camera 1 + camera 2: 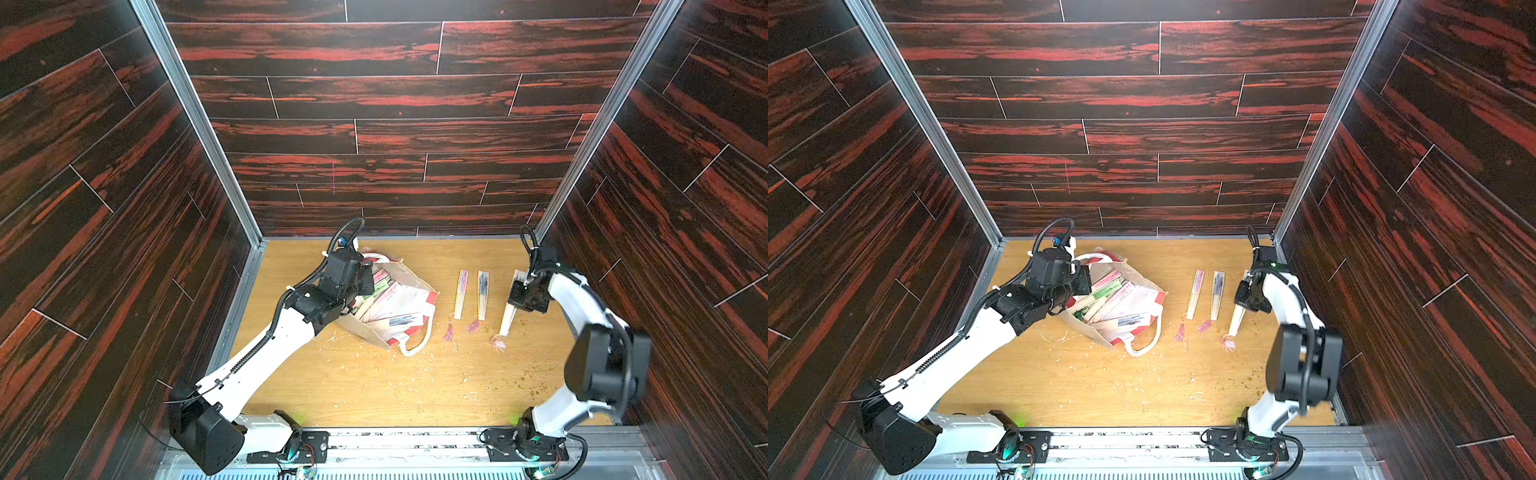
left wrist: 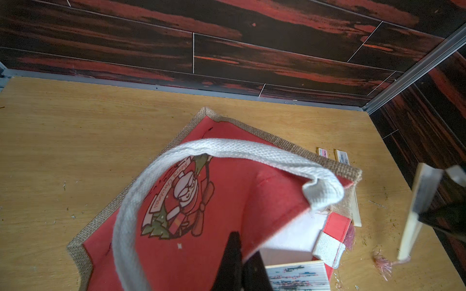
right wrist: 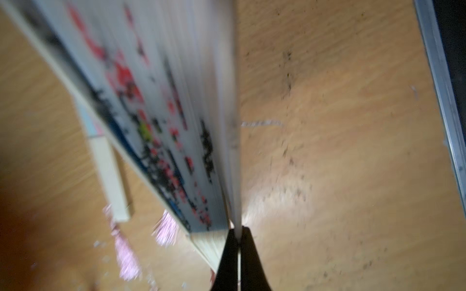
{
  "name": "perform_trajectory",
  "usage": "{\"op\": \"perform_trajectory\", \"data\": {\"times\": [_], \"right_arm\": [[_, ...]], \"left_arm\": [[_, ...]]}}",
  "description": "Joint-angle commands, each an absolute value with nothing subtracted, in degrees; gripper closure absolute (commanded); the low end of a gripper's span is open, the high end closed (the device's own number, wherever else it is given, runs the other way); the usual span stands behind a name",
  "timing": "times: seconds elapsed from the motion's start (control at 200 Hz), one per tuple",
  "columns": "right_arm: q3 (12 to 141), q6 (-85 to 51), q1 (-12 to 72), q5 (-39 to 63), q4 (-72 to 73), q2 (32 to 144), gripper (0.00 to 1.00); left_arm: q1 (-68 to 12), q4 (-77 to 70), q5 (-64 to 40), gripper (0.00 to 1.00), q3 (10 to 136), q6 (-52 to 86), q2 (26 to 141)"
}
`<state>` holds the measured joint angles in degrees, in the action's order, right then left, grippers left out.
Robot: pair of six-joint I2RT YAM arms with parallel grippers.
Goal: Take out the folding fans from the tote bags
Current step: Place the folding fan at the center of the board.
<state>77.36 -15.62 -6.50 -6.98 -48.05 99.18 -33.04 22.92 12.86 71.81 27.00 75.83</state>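
Folding fans (image 1: pixel 384 291) fill the tote bag (image 1: pixel 368 332) in both top views. They are pale bamboo sticks with pink, green or black-grey printed tops, lying slantwise in its white-lined open mouth. To the right of the bag, on the wooden table (image 1: pixel 374 386), two loose fans (image 1: pixel 461 293) lie side by side. Their long axes run away from us, with pink tassels (image 1: pixel 449 332) at the near ends. Just beside them the right gripper (image 1: pixel 515 305) holds a third fan (image 1: pixel 508 320) tilted, tassel end lowest.

From the left wrist we read "Merry Christmas" (image 2: pixel 164 187) curving round a Santa figure (image 2: pixel 185 191) on the bag's red face, which is edged in tan burlap. A white woven handle (image 2: pixel 227 148) arches over it. The left gripper (image 2: pixel 245 243) is pressed together on the bag's wall at the rim.

From the right wrist, which is blurred, we see the right gripper (image 3: pixel 238 229) pinching a thin pale outer slat of the third fan (image 3: pixel 164 113). Its white pleats carry red and black print too smeared to read.
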Motion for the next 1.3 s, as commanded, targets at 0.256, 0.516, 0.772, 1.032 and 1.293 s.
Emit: {"op": "perform_trajectory", "data": {"times": [0.256, 0.516, 0.772, 1.032, 1.293], "right_arm": [[93.11, -9.87, -8.59, -5.00, -51.57, 116.95, 1.00], [101.05, -8.96, -8.96, -4.66, -53.96, 124.72, 1.00], [101.29, -9.16, -8.97, -3.12, -53.45, 124.77, 0.81], [100.88, -10.71, -9.01, -3.82, -54.25, 120.92, 0.71], [86.74, -19.38, -7.53, 8.72, -45.20, 100.16, 0.66]], "left_arm": [[-32.43, 22.50, 10.50, 1.00, 72.62, 27.10, 77.44], [-32.34, 22.63, 10.57, 1.00, 73.22, 26.79, 77.96], [-32.34, 22.42, 10.15, 1.00, 72.95, 27.07, 77.83], [-32.34, 18.69, 7.45, 1.00, 70.57, 26.58, 76.03], [-32.34, 15.09, 5.42, 1.00, 67.92, 25.67, 74.87]]}}
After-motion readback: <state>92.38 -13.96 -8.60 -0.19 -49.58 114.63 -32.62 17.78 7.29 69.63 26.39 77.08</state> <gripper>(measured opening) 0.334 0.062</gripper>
